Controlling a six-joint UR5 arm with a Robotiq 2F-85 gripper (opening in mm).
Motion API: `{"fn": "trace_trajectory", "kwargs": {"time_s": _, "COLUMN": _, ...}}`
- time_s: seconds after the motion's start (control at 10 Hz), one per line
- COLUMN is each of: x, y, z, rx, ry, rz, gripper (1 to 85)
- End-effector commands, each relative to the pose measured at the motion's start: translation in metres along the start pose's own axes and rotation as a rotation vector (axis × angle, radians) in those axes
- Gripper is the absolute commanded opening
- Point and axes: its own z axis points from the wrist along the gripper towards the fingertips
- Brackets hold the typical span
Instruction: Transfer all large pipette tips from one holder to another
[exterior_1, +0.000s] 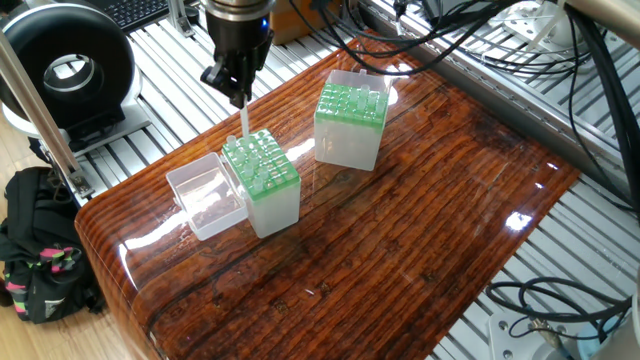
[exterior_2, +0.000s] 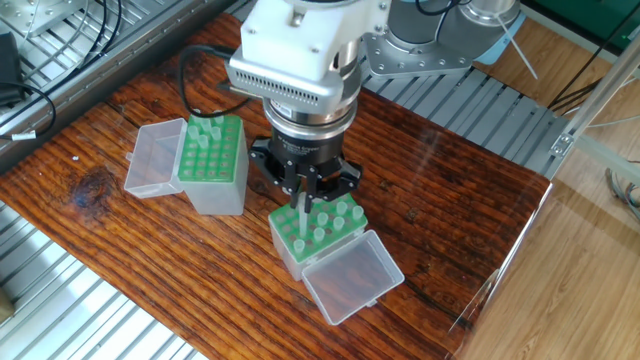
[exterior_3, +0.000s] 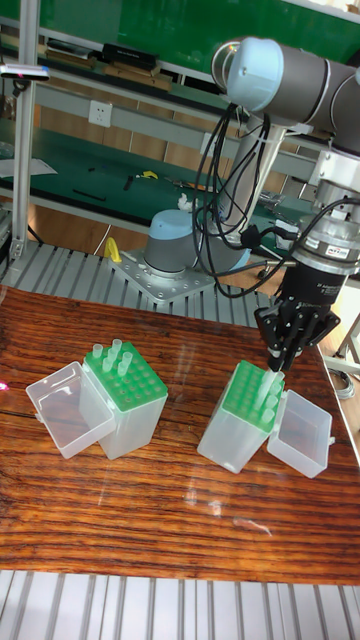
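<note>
No legible brand, label or writing can be read on any item but the gripper. The UR5 arm is seen reaching down from above, wrist vertical, with the black two-finger claw (exterior_2: 304, 192) pointed straight at the bench (exterior_2: 470, 230), a dark reddish wood-grain surface with a glossy finish. The claw fingers are closed together on the wide upper end of one slender translucent whitish pipette tip (exterior_1: 243, 124), which is held upright. Its pointed lower end lies at the green grid of the near holder (exterior_1: 262, 182), a translucent plastic box with a green perforated top; whether the point is still seated in a hole cannot be told. Several further whitish tips (exterior_2: 335, 213) are seen standing in this grid. The clear hinged lid (exterior_2: 344, 278) of the box lies open beside it.

A second translucent box with a green grid (exterior_2: 212, 160) stands well apart on the bench, its own lid (exterior_3: 62, 408) also open. A few whitish tips (exterior_3: 110, 354) are seated at one end of its grid.
</note>
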Motion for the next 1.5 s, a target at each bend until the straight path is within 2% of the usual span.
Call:
{"fn": "trace_trajectory", "kwargs": {"time_s": 0.0, "x": -0.002, "y": 0.006, "z": 0.002, "rx": -0.025, "ry": -0.004, "rz": -0.019, "gripper": 18.7}}
{"fn": "trace_trajectory", "kwargs": {"time_s": 0.5, "x": 0.003, "y": 0.005, "z": -0.013, "rx": -0.053, "ry": -0.004, "rz": -0.056, "gripper": 29.3}}
{"fn": "trace_trajectory", "kwargs": {"time_s": 0.8, "x": 0.011, "y": -0.001, "z": -0.023, "rx": -0.057, "ry": 0.007, "rz": -0.067, "gripper": 29.3}}
{"fn": "trace_trajectory", "kwargs": {"time_s": 0.9, "x": 0.012, "y": -0.006, "z": -0.022, "rx": -0.044, "ry": 0.015, "rz": -0.069, "gripper": 29.3}}
{"fn": "trace_trajectory", "kwargs": {"time_s": 1.2, "x": 0.008, "y": -0.005, "z": -0.022, "rx": -0.058, "ry": 0.006, "rz": -0.065, "gripper": 29.3}}
{"fn": "trace_trajectory", "kwargs": {"time_s": 1.3, "x": 0.007, "y": -0.011, "z": -0.021, "rx": -0.037, "ry": 0.009, "rz": -0.063, "gripper": 28.3}}
{"fn": "trace_trajectory", "kwargs": {"time_s": 1.4, "x": 0.005, "y": -0.01, "z": -0.021, "rx": -0.039, "ry": 0.007, "rz": -0.049, "gripper": 27.7}}
